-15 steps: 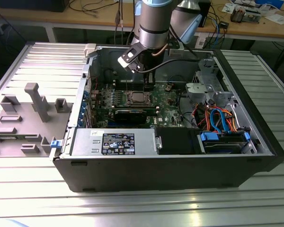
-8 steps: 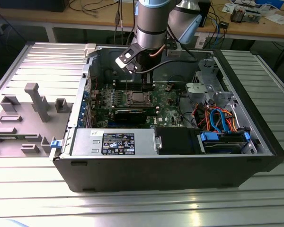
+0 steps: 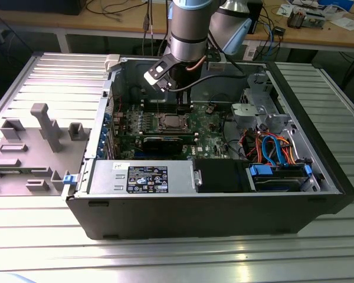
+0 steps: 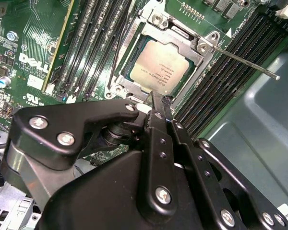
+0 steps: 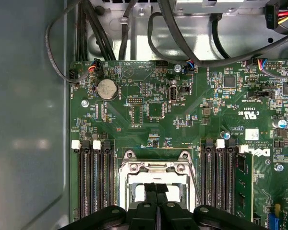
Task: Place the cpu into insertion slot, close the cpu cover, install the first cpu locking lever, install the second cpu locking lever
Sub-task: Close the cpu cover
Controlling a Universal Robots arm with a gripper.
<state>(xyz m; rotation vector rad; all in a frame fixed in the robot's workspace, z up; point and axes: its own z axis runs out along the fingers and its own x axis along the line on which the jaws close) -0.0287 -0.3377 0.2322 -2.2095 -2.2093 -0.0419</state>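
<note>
The cpu [image 4: 159, 67] lies flat in the insertion slot [image 5: 127, 168] with its silver top facing up. It is square, so it has no long axis. The cpu cover [image 4: 134, 43] lies down around it. A thin locking lever [image 4: 240, 61] angles away from the socket corner across the memory slots. The gripper [image 5: 156, 191] hangs at the socket's edge, fingers pressed together and holding nothing. In the exterior view the socket sits on the motherboard [image 3: 209, 127], towards the exterior view's left of the case.
</note>
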